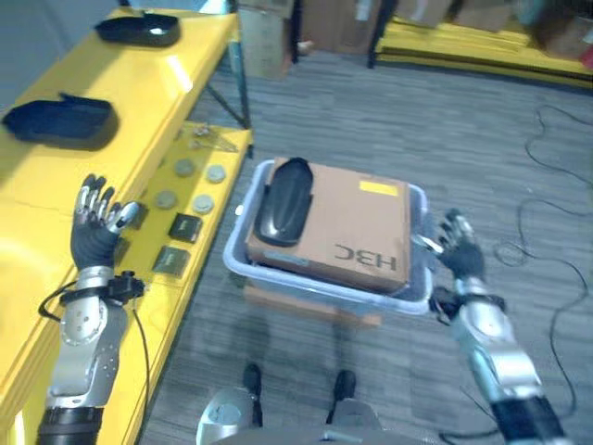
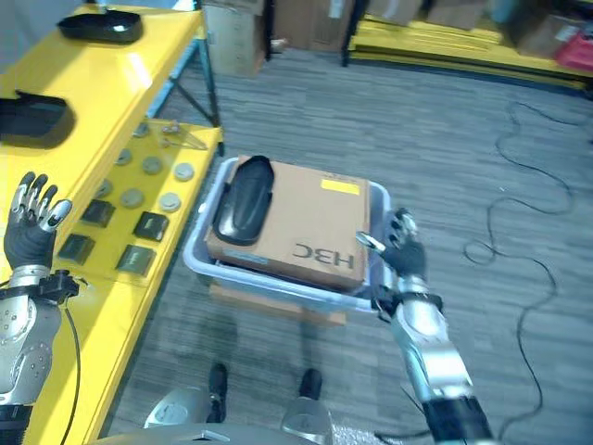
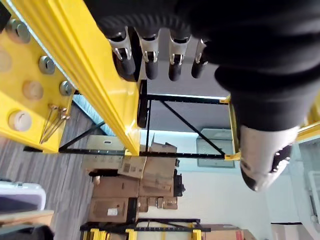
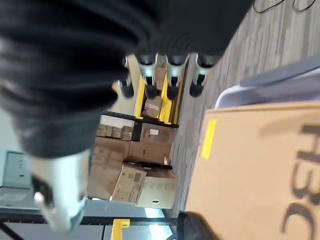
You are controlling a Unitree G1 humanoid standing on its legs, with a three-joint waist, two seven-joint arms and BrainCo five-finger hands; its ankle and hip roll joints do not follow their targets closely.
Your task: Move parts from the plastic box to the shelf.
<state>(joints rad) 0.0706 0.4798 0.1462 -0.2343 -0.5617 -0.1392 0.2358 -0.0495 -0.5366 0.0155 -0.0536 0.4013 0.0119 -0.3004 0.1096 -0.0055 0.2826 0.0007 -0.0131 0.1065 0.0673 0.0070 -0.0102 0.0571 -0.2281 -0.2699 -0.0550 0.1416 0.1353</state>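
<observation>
Plastic box point(image 1: 239, 262) on floor holds cardboard box point(image 1: 352, 232); black part point(image 1: 283, 199) lies on top. Left hand point(image 1: 95, 225) over yellow shelf point(image 1: 56, 176), right hand point(image 1: 460, 248) beside box: both open, empty. Left wrist view shows washers point(image 3: 46, 63).

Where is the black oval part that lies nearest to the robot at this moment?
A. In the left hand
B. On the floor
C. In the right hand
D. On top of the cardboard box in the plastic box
D: the black part rests on the cardboard box inside the plastic box, while the left hand and right hand are both open and hold nothing.
</observation>
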